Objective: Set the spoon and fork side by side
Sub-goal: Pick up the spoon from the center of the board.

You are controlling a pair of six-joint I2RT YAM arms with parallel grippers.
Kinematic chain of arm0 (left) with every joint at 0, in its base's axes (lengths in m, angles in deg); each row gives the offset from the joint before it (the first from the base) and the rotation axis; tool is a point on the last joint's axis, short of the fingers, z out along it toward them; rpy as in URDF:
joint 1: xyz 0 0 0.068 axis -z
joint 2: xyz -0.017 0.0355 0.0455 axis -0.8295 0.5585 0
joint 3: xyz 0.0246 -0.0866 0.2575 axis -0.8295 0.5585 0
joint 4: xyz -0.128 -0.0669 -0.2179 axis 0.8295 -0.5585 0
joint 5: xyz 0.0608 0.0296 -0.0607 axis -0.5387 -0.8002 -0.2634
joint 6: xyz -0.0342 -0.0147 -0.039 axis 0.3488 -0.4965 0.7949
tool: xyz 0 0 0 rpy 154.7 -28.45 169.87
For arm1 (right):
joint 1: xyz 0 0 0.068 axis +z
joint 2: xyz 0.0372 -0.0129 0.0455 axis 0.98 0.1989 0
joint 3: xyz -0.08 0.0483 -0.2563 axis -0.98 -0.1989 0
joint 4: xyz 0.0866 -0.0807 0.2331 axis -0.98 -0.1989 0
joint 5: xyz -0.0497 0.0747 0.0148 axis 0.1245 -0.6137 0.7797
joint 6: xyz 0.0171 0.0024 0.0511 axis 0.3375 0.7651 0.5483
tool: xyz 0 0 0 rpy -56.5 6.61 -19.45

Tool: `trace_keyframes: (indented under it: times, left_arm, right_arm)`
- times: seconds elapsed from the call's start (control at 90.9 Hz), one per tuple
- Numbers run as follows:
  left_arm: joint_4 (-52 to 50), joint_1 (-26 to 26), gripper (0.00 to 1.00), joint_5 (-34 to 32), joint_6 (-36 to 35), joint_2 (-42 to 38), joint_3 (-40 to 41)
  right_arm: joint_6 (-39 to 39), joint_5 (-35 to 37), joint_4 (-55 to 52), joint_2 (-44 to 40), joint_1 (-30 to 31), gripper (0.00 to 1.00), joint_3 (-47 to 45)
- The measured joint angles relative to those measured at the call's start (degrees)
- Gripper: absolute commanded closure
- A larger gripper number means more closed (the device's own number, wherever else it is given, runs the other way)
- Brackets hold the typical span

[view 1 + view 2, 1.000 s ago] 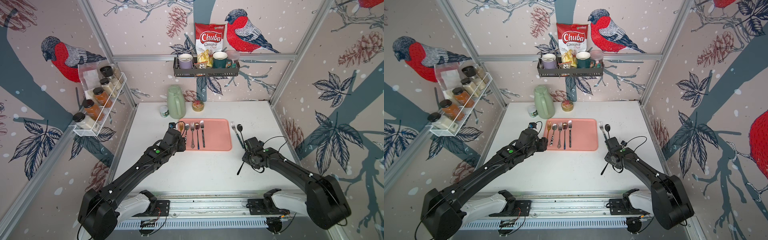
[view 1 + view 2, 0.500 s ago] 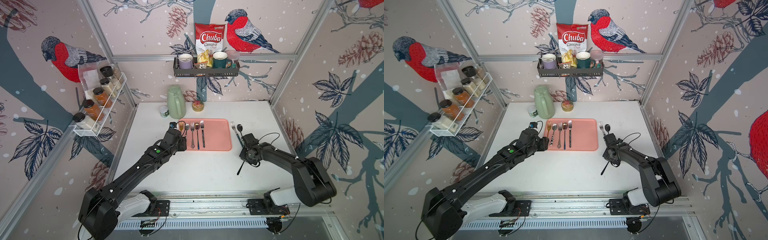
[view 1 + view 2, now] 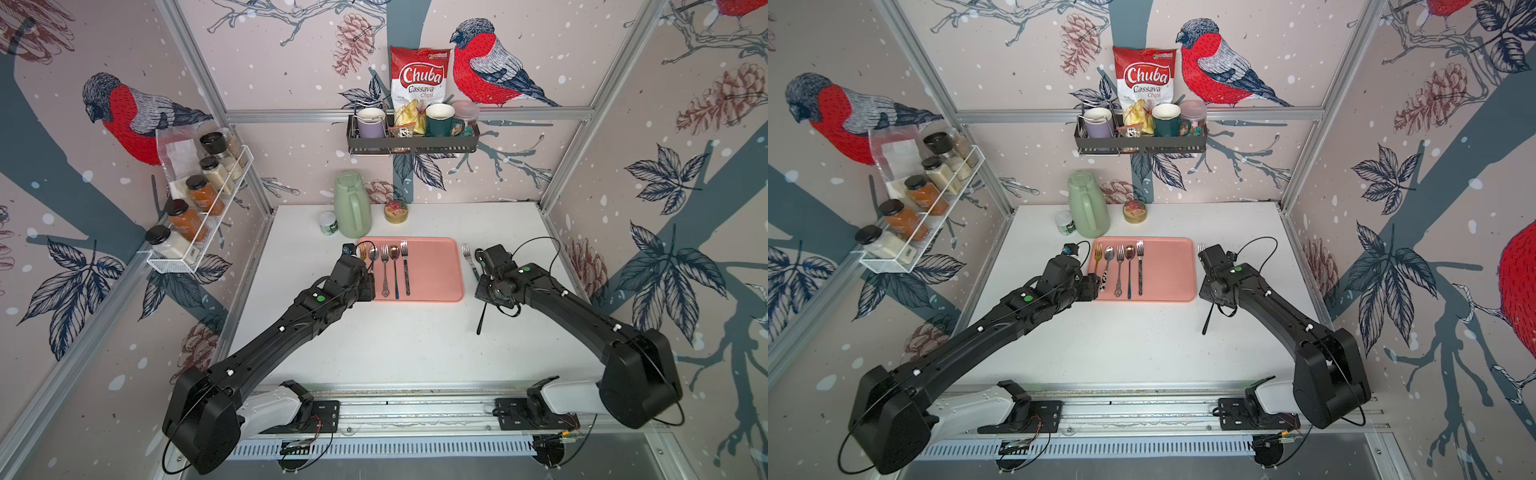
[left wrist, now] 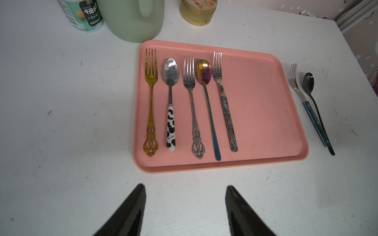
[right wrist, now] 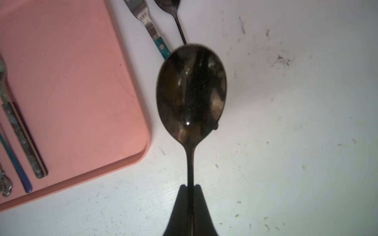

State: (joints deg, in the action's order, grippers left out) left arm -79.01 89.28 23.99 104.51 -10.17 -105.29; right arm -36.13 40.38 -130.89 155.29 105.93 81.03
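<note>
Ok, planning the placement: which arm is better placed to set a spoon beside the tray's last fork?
Right. The right gripper is shut on the dark spoon, beside the bare half of the tray; the left gripper is open, empty, at the tray's left end.

My right arm (image 3: 582,311) hides most of the black spoon (image 3: 481,319) in both top views — only its handle end shows. In the right wrist view the fork (image 5: 150,24) tines and second spoon (image 5: 168,3) bowl are cut off by the edge.
</note>
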Motion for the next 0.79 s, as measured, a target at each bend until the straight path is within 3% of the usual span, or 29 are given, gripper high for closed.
trace_keyframes:
  times: [0.33, 0.792]
  left_arm:
    - [-0.26, -0.07, 0.36, 0.00, -0.07, -1.51, -0.22]
    - [-0.66, -0.07, 0.36, 0.02, -0.44, -1.60, -0.22]
  right_arm:
    - [-7.48, -0.48, -5.75, 14.82, 3.54, 0.99, 19.52]
    - [-13.88, -2.84, -8.00, 45.90, 7.74, 0.99, 49.86]
